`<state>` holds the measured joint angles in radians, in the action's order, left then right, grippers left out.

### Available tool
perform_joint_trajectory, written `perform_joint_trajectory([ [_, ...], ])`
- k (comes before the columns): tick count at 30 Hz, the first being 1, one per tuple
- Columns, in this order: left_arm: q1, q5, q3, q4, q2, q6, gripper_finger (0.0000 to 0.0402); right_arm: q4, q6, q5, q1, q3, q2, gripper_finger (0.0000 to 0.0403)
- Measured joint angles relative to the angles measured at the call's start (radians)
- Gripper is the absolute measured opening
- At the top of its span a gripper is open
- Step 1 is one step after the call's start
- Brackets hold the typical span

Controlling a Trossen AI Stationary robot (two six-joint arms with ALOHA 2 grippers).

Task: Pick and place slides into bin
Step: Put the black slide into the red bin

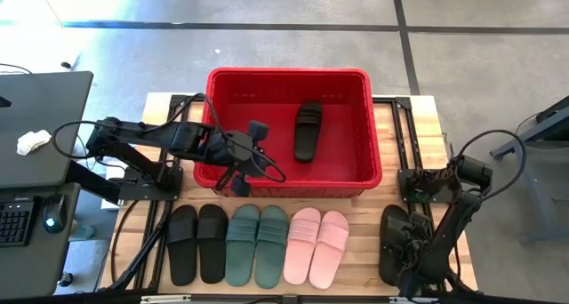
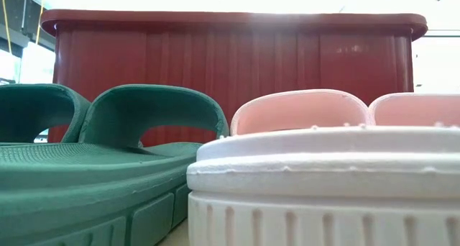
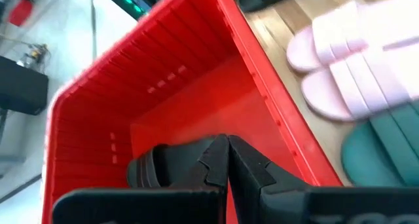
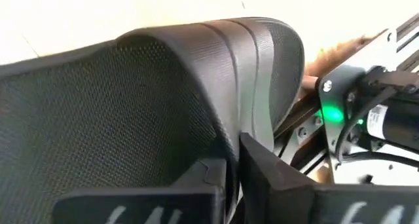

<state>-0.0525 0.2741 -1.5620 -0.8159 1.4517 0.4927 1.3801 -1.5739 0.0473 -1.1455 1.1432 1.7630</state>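
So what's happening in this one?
Slides are being moved into the red bin. One black slide already lies inside. The right claw has shut on the strap of a black slide at the table's right end. The left claw waits shut at the bin's front rim. Black, green and pink pairs remain.
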Motion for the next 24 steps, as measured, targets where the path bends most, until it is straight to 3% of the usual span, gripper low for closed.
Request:
perform_joint_trajectory([
  [7, 0.0, 0.0, -0.073, 0.033, -0.001, 0.021, 0.0001, 0.111, -0.012, 0.064, 0.02, 0.168, -0.03, 0.0003],
  [15, 0.0, 0.0, -0.232, 0.031, -0.001, 0.103, 0.0001, 0.107, 0.031, 0.137, 0.058, 0.523, -0.094, 0.0001],
  [19, 0.0, 0.0, -0.295, 0.034, -0.001, 0.163, 0.0001, 0.125, 0.098, 0.341, 0.108, 0.753, -0.103, 0.0001],
  [24, 0.0, 0.0, -0.326, 0.03, -0.002, 0.213, 0.0001, 0.127, 0.399, 0.718, 0.19, 1.014, -0.103, 0.0001],
])
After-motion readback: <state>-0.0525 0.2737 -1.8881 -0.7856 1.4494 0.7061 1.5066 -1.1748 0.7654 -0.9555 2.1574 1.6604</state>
